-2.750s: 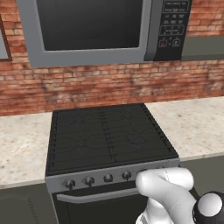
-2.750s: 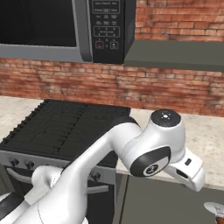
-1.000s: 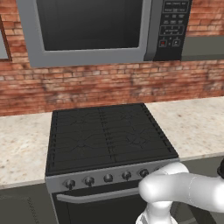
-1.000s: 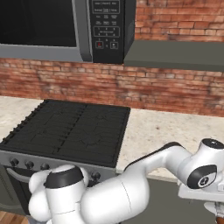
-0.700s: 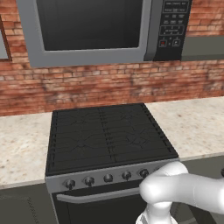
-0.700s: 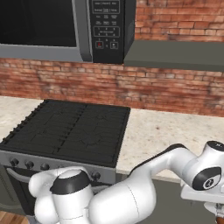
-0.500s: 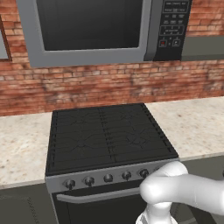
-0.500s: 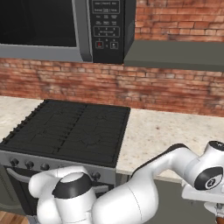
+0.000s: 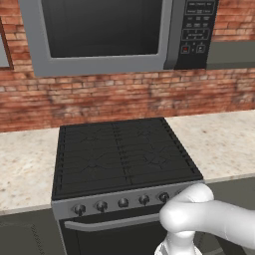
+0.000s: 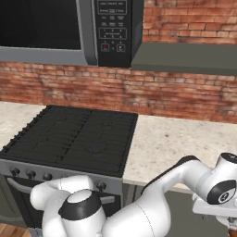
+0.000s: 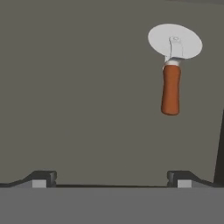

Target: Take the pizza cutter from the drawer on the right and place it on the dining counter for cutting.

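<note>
Reach step: gripper [image 11: 111, 177] jaws wide apart, nothing held, hovering over the dark grey drawer floor [image 11: 78, 96]. Reddish-brown-handled pizza cutter with round silver blade [image 11: 172, 70] lies at 1 o'clock. Next: shift over handle, descend, close.

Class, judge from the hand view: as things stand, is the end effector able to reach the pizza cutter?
Probably yes. The end effector is open, and the pizza cutter lies alone on the bare drawer floor, off to one side, nothing between them.
</note>
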